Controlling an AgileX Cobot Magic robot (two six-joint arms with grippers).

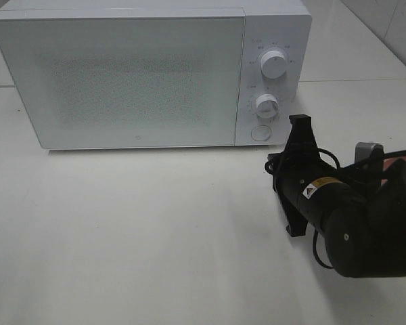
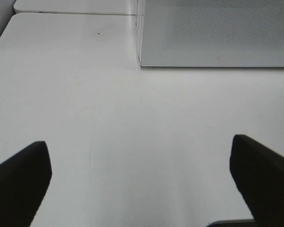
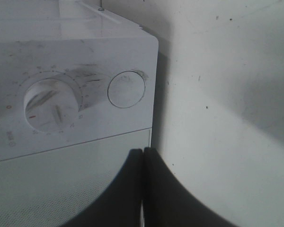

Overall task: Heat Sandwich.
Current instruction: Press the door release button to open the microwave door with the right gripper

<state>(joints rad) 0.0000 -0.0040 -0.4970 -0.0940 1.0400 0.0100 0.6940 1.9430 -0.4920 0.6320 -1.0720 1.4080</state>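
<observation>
The sandwich is out of view in every frame. A white microwave point(image 1: 122, 74) stands at the back of the table with its door closed. My right gripper point(image 1: 301, 123) is shut with nothing between its fingers, its tips just right of the round door button point(image 1: 260, 133). In the right wrist view the shut right gripper point(image 3: 143, 152) points at the panel a little short of that button point(image 3: 126, 89), beside the lower dial point(image 3: 52, 104). My left gripper point(image 2: 142, 184) is open over bare table, facing the microwave's lower left corner point(image 2: 141, 61). The left arm does not show in the exterior view.
Two dials, the upper dial point(image 1: 273, 65) and the lower dial point(image 1: 266, 105), sit on the control panel above the button. The white table point(image 1: 155, 230) stretches in front of the microwave. A second tabletop edge point(image 2: 71, 6) lies beyond the microwave's left side.
</observation>
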